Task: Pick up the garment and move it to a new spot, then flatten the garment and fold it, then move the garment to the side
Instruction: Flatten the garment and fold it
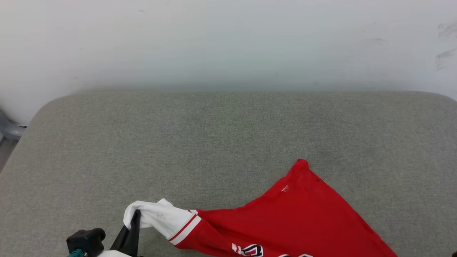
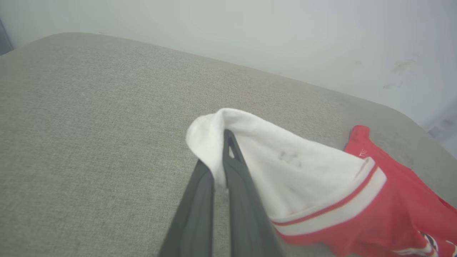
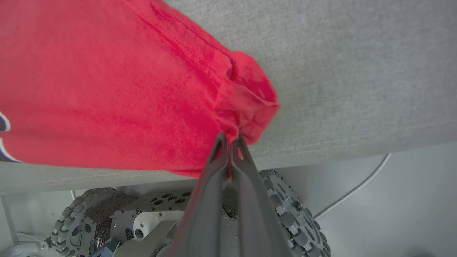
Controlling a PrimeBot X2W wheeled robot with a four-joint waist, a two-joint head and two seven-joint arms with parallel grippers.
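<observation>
The garment point(image 1: 296, 217) is a bright red shirt with a white sleeve edged in red and white stripes, spread over the near right part of the grey cushioned surface point(image 1: 221, 135). Dark lettering shows at its lower edge. My left gripper point(image 1: 135, 216) is shut on the white sleeve point(image 2: 285, 167), pinching the cloth between its dark fingers point(image 2: 235, 167). In the right wrist view my right gripper point(image 3: 230, 141) is shut on a bunched red corner of the garment point(image 3: 250, 103), which is just inside the surface's front edge.
A pale wall point(image 1: 228, 43) stands behind the cushioned surface, whose rounded corners show at the back left and right. Below the front edge, the right wrist view shows my wheeled base point(image 3: 142, 221) and a white cable point(image 3: 357, 189) on the floor.
</observation>
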